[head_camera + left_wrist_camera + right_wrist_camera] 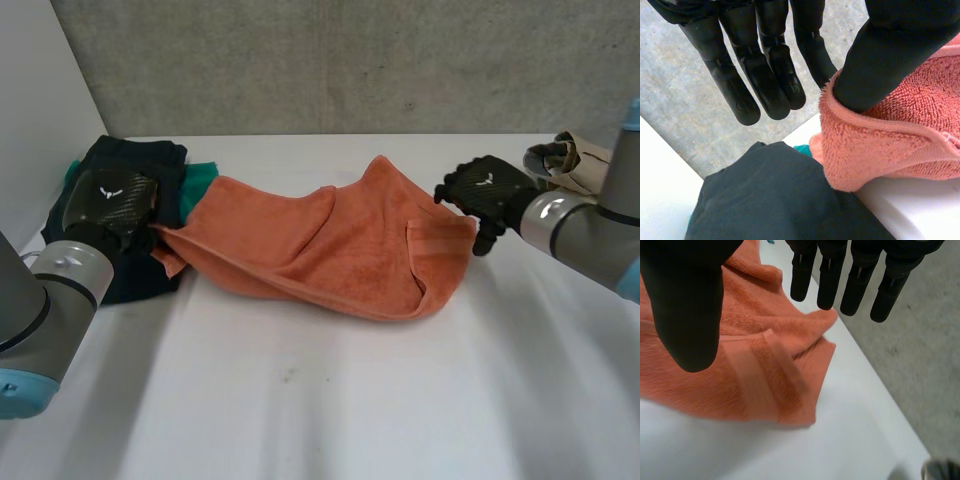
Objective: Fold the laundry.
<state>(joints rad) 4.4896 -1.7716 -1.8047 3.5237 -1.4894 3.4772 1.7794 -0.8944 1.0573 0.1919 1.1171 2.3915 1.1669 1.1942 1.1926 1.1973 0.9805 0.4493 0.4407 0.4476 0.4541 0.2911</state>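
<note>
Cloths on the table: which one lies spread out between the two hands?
The orange towel; it stretches across the middle, while the black garment and teal cloth lie heaped together beside the left hand.

The tabletop [330, 420] is lit brightly and evenly by soft light. A narrow, soft-edged shadow is cast beneath the near edge of the orange towel [330, 250]. Behind the towel, the grey wall [350, 60] is lit more dimly. Beside the towel's end, little detail is given up by the dark clothes [140, 160].
</note>
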